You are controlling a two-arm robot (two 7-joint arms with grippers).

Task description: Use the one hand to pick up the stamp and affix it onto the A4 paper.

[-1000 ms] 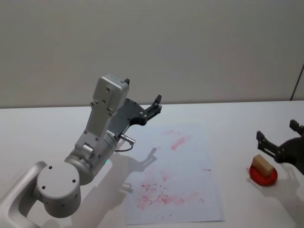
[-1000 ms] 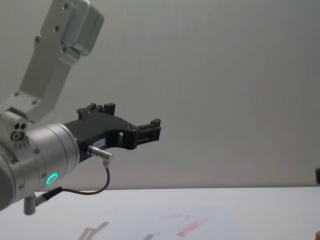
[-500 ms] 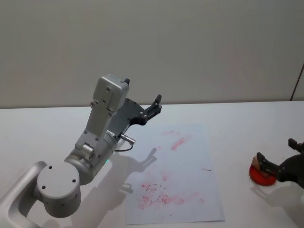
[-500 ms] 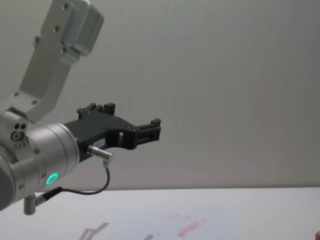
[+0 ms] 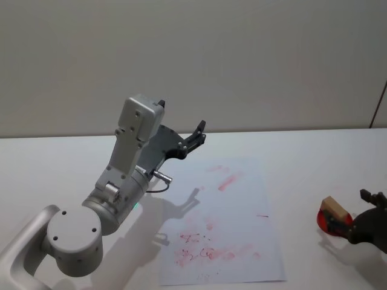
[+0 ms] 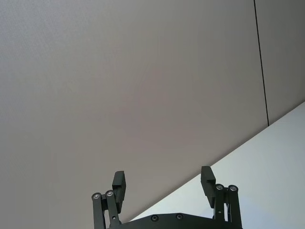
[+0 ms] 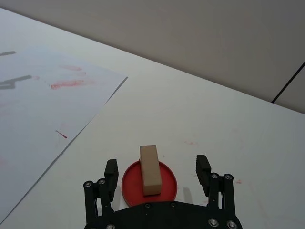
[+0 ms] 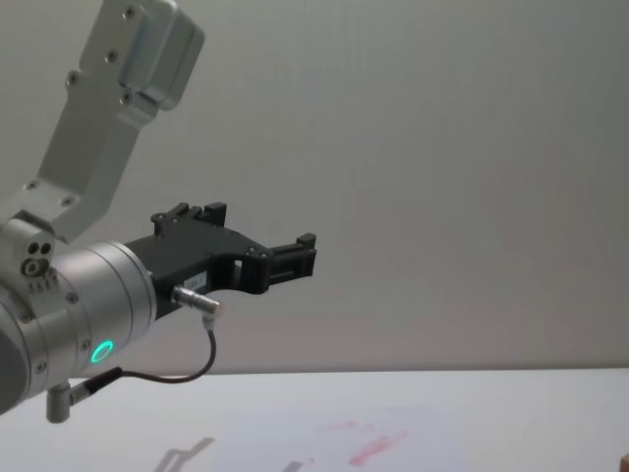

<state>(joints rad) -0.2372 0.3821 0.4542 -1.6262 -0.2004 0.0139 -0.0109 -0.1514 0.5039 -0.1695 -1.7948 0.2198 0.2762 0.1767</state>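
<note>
We see the right gripper (image 7: 157,166) spread wide, fingers flanking the stamp (image 7: 150,169) with a gap on each side, gripping nothing; the stamp lies on a round red pad (image 7: 131,185) on the white table (image 7: 224,119); in the head view the pad sits right of the A4 paper (image 5: 233,223), bare table between them; the left gripper (image 6: 163,179) is raised left of the paper, spread, empty, facing the wall (image 6: 143,71).
</note>
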